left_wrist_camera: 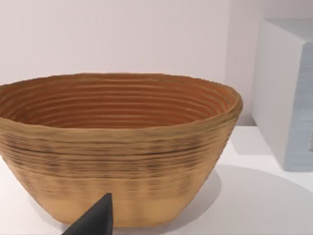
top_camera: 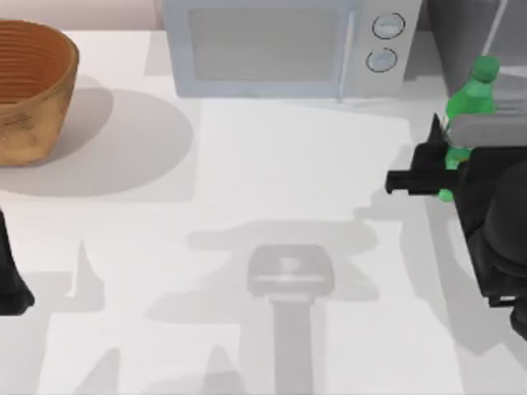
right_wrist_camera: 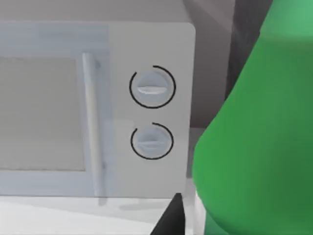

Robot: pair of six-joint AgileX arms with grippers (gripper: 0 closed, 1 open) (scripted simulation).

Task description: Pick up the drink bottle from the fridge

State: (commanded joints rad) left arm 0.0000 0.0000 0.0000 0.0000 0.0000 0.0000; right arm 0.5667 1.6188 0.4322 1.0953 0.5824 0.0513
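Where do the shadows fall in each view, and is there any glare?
Top view: the basket casts a broad soft shadow to its right on the table, and arm-shaped shadows lie lower down. Left wrist view: soft shadow beside the basket. Right wrist view: faint shadow under the microwave. No glare.

Green drink bottle [top_camera: 471,100], white microwave [top_camera: 280,45]

- The middle of the white surface [top_camera: 272,181] lies open from the centre down to 6 o'clock, carrying only shadows.
- At 12 o'clock the white boxy microwave with two round knobs [top_camera: 288,45] walls off the far edge.
- At 10 o'clock the brown woven round basket [top_camera: 29,86] blocks that corner.
- At 2 o'clock the small translucent green plastic bottle [top_camera: 471,99] is in front of the tall dark-grey fridge [top_camera: 469,33], with the right hand [top_camera: 445,160] holding it.
- At 8 o'clock the left arm [top_camera: 10,280] sits at the edge.
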